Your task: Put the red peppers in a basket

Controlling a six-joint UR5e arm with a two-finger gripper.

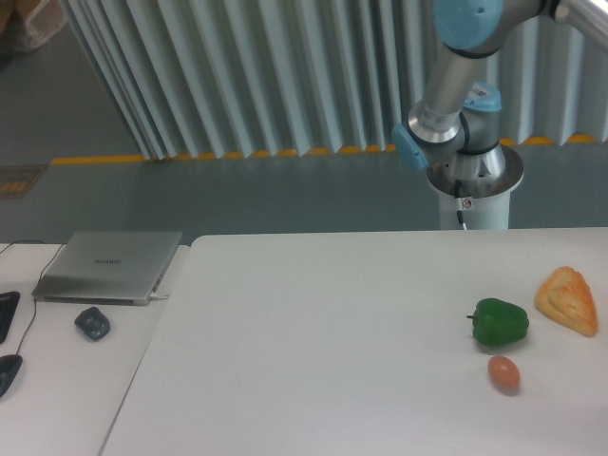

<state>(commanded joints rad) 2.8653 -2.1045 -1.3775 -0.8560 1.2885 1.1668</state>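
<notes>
The robot arm (454, 85) rises from its round base (472, 176) behind the far edge of the white desk (313, 332) and bends up and to the right, leaving the picture at the top right corner. The end effector is outside the picture, so whether its fingers are spread or pressed together cannot be told.

On the right part of the desk lies a green pepper (500, 322), its stem pointing left. Just in front of it, close but apart, sits a small reddish-orange egg-shaped thing (503, 372). To the right of the pepper, near the desk's right side, lies a piece of orange-yellow bread (568, 300).

No red pepper and no basket show in this view, so where they are cannot be told.

A second, lower surface adjoins on the left. On it lies a closed grey laptop (109, 265), and in front of that a small dark mouse-like object (92, 323). A thin cable (28, 309) runs to dark items cut off by the left edge.
</notes>
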